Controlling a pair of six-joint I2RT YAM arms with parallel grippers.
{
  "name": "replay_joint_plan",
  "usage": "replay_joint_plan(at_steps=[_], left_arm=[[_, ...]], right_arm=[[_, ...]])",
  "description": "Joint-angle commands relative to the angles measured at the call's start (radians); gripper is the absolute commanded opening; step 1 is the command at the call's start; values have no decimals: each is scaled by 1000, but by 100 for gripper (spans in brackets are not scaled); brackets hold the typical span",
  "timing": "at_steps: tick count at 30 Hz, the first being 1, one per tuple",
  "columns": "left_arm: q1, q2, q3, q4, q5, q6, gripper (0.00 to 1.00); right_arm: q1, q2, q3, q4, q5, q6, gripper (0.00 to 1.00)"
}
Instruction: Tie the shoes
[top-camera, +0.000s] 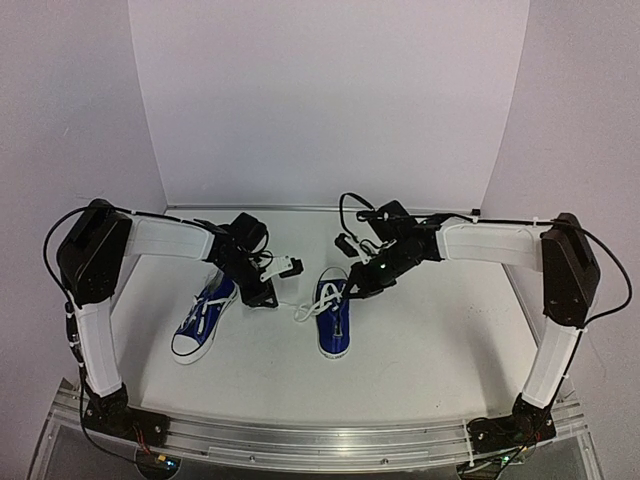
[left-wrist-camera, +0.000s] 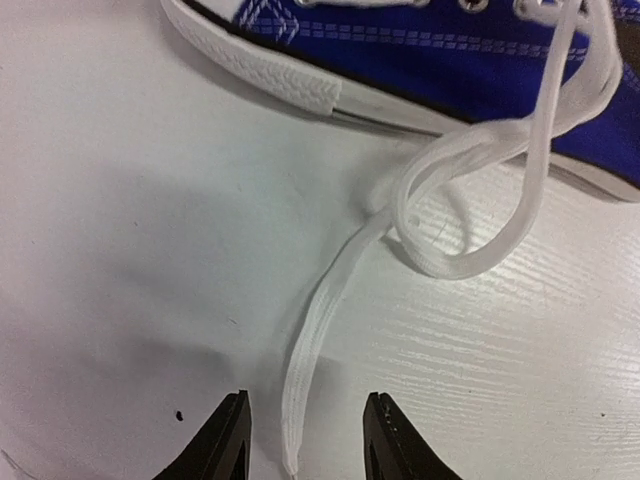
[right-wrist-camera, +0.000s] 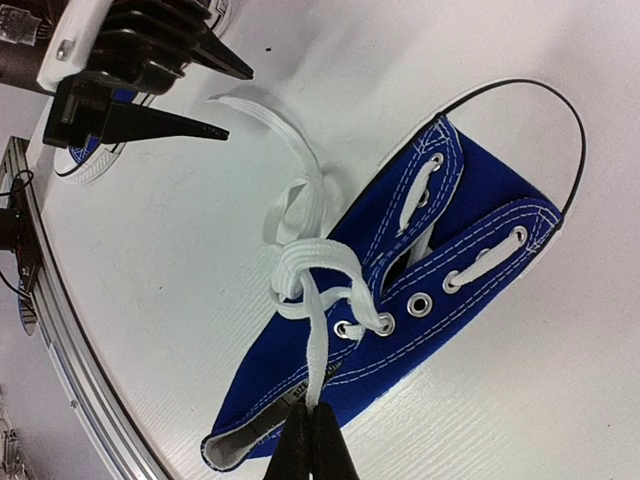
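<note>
Left arm pose: my upper link rises from the base at the near left edge. The elbow is high, the white forearm runs inward toward the middle of the surface (top-camera: 430, 360), and the wrist tips downward.
Left end effector (left-wrist-camera: 306, 400): open, fingers apart and low over the surface, gripping nothing.
Free lace strand (left-wrist-camera: 310, 330): lies flat on the surface, its tip between my left fingers and touching neither one. Farther up it curls into a loose loop beside the sole.
Right arm pose: mirrors the left, with the elbow high on the right and the forearm reaching inward. The wrist is angled down over the centre shoe (top-camera: 333, 325).
Right end effector (right-wrist-camera: 309, 420): closed, pinching the held lace strand (right-wrist-camera: 318, 350), which runs straight from the crossing at the eyelets into my fingertips.
Centre shoe position: on its sole between the two end effectors, toe toward the far edge, laces undone at the top.
Second shoe (top-camera: 203, 325): on the surface under my left forearm, toe toward the near left, apart from the centre shoe.
Writing: small print on the tag inside the centre shoe's heel, too small to read.
</note>
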Motion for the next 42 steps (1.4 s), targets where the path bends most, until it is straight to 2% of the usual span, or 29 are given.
replay_joint_plan(at_steps=[1, 5, 7, 9, 10, 11, 12, 15, 20, 25, 34, 42], left_arm=[[-3, 70, 107, -117, -58, 43, 40], [-8, 129, 150, -156, -102, 50, 40], [-11, 146, 157, -162, -118, 53, 36], [-16, 155, 162, -164, -142, 49, 24], [-21, 157, 167, -165, -161, 39, 11], [-24, 152, 170, -167, -168, 33, 2], [-24, 141, 169, -164, -164, 22, 1], [-21, 93, 151, -130, -183, -36, 0], [-8, -14, 109, -60, -316, -238, 0], [0, -131, 39, -17, -371, -417, 0], [6, -276, -41, -111, -542, -677, 0], [6, -325, -120, -213, -681, -801, 0]], right_arm=[[-11, -39, -11, 19, 22, 12, 0], [-18, -47, -14, 21, 27, 17, 0], [-23, -55, -17, 24, 29, 21, 0], [-28, -66, -23, 26, 32, 26, 0], [-33, -74, -28, 28, 32, 29, 0], [-37, -83, -34, 30, 33, 33, 0], [-42, -95, -42, 34, 33, 38, 0], [-63, -150, -81, 47, 51, 61, 0], [-105, -292, -194, 73, 135, 118, 0], [-148, -438, -330, 71, 255, 167, 0], [-186, -615, -516, 43, 457, 269, 0], [-218, -739, -623, -28, 666, 408, 0]])
